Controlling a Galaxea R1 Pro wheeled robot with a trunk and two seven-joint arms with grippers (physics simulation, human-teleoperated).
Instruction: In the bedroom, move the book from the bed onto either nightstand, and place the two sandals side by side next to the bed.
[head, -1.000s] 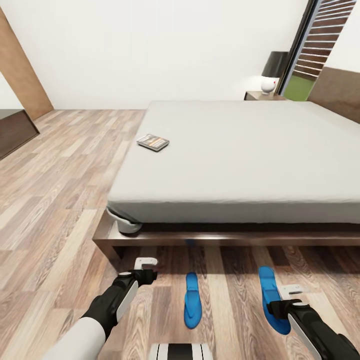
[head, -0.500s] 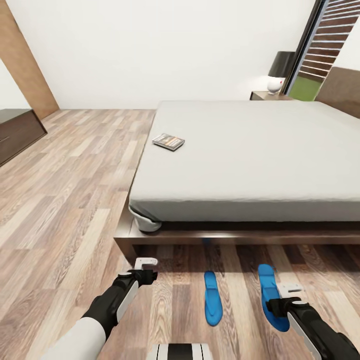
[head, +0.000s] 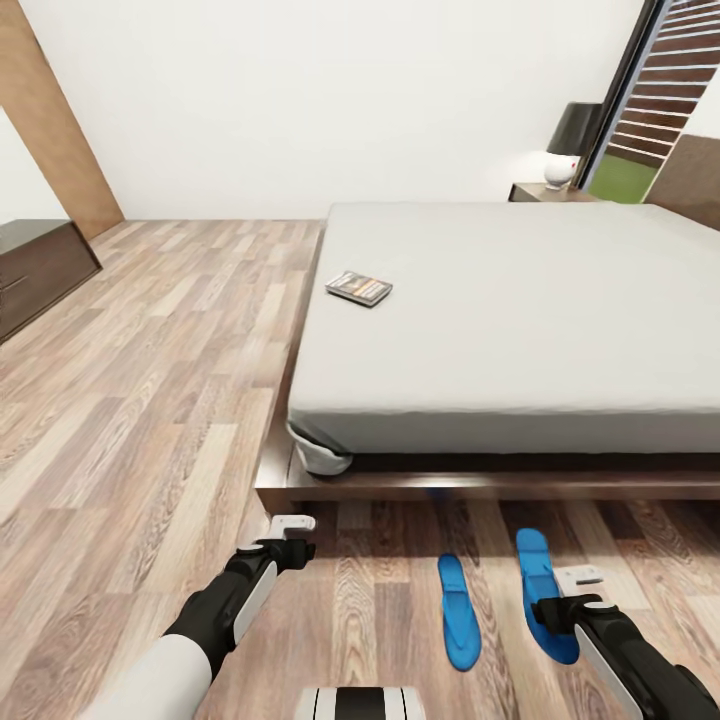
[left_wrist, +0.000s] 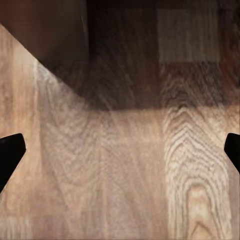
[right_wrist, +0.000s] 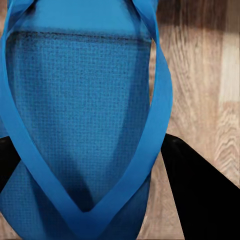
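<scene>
The book (head: 359, 288), dark with pale bands, lies near the foot-side corner of the grey bed (head: 520, 300). One blue sandal (head: 460, 612) rests on the plank floor beside the bed frame. The other sandal (head: 541, 590) sits low over the floor just to its right, with my right gripper (head: 570, 592) shut on it. In the right wrist view that sandal (right_wrist: 85, 110) spans the gap between the black fingers (right_wrist: 200, 195). My left gripper (head: 295, 537) hangs open over bare floor by the bed's corner, its fingertips (left_wrist: 10, 152) wide apart. A nightstand (head: 545, 191) stands beyond the bed.
A lamp (head: 574, 135) stands on the nightstand by the dark-framed window (head: 650, 100). A long low dark dresser (head: 40, 265) sits against the wall at far left. Open plank floor (head: 150, 380) stretches left of the bed.
The whole view has shifted, so the bed, book and floor sandal sit further right in the picture. The held sandal stayed with my right gripper and is now closer to the floor sandal.
</scene>
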